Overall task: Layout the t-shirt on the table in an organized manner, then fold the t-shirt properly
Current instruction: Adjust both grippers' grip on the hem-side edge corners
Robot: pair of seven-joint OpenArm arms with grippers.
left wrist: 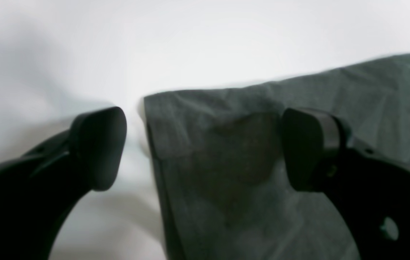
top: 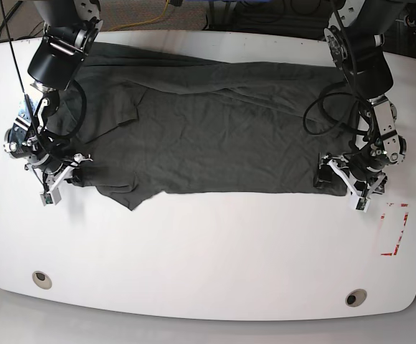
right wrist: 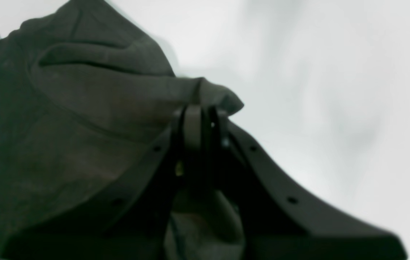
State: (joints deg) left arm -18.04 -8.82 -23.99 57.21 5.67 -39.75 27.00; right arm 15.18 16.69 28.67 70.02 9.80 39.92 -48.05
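Observation:
The dark grey t-shirt (top: 215, 136) lies spread wide across the far half of the white table (top: 208, 251), with wrinkles and a folded-over flap near its left end. My right gripper (right wrist: 202, 115) is shut on a bunched fold at the shirt's (right wrist: 82, 108) left edge; in the base view it (top: 75, 166) sits at that edge. My left gripper (left wrist: 203, 148) is open and straddles the shirt's (left wrist: 248, 173) right front corner, one finger (left wrist: 100, 148) over bare table and the other over cloth. That gripper (top: 344, 183) appears at the shirt's right end in the base view.
A red tape mark (top: 396, 229) sits right of the left gripper near the table's right edge. Two round grommets (top: 41, 278) (top: 356, 297) are near the front edge. Cables hang along both arms at the back corners.

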